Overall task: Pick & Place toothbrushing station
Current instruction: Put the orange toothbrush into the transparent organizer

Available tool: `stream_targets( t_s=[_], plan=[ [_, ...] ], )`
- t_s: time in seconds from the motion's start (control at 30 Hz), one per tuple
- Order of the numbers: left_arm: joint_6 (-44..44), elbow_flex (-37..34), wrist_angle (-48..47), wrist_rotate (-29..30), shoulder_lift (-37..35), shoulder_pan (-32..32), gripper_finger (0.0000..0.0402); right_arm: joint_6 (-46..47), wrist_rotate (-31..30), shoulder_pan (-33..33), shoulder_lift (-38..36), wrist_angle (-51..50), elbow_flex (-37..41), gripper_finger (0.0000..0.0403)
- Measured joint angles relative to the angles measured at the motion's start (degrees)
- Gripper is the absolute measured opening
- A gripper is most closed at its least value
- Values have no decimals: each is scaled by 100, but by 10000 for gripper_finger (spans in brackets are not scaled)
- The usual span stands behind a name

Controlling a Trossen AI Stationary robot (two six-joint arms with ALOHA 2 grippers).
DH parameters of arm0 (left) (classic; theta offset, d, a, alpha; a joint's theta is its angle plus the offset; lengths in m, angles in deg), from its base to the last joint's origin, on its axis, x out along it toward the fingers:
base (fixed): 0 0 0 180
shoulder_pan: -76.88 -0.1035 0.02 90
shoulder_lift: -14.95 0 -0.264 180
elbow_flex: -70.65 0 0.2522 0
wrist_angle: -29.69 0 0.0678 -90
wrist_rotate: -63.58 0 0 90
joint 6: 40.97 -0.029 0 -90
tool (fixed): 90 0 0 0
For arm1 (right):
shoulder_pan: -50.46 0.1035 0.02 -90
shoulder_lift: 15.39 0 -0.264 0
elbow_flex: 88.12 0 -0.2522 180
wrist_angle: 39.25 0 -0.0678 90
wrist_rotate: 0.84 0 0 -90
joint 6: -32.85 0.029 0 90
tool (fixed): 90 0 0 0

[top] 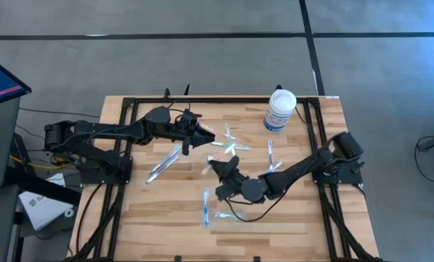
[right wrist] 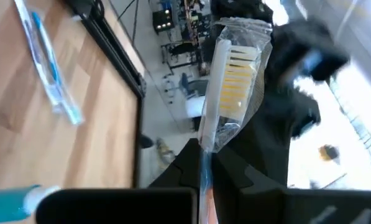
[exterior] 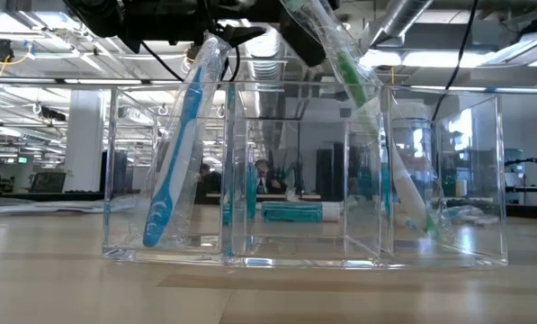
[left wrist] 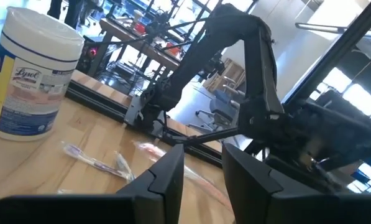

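1. Firmly, my right claw (right wrist: 204, 158) was clamped on a wrapped toothbrush (right wrist: 232, 81), gripping at the neck with the pale bristle head standing just beyond my fingertips.
2. Below the claws stood the clear tray (exterior: 250, 261). A blue toothbrush (exterior: 174, 171) leaned in one end compartment and a green toothbrush (exterior: 358, 85) slanted into the other. I judged the step to be seating my brush in a compartment, though I could not tell whether the green one was the brush I held.
3. To do it well, I needed the handle to enter clear of the thin dividing walls, since a knock there could have slid the light tray across the table (top: 166, 211).
4. I should have lowered along the brush's own slant rather than straight down, and parted my fingers only once its lower end rested on the tray floor.
5. The crinkly wrapper could have clung to my pads, so a slow straight retreat looked wise.
6. My left claw (left wrist: 204, 168) hovered just beside mine, fingers apart with nothing between them; I had to mind it.
7. A spare toothbrush (right wrist: 45, 56) and the teal tube (right wrist: 14, 198) lay close beside my claw, waiting.
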Motion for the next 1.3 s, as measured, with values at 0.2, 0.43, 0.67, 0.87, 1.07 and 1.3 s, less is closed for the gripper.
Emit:
stream_targets(
  t_s=[0.2, 0.43, 0.67, 0.87, 1.07, 1.3],
  plan=[
    [0, -239, 25, 50, -66, 0, 104, 2245, 554, 17, -847, -1192, 293, 6],
    [-133, -427, -15, 59, -169, 0, 104, 4052, 1565, 22, -1593, -1780, 767, 6],
    [-279, -674, 11, 87, -455, 0, 104, 5211, 2093, -22, -2059, -1841, 1355, 6],
    [-336, -954, 12, 129, -836, 2, 104, 6078, 2576, -162, -2491, -1755, 1911, 6],
    [-340, -1265, 19, 235, -1136, 4, 104, 6512, 3322, -199, -2855, -927, 2502, 6],
    [-339, -1524, 51, 342, -1242, 4, 104, 6868, 3966, -70, -3014, 283, 3180, 6]
  ],
)
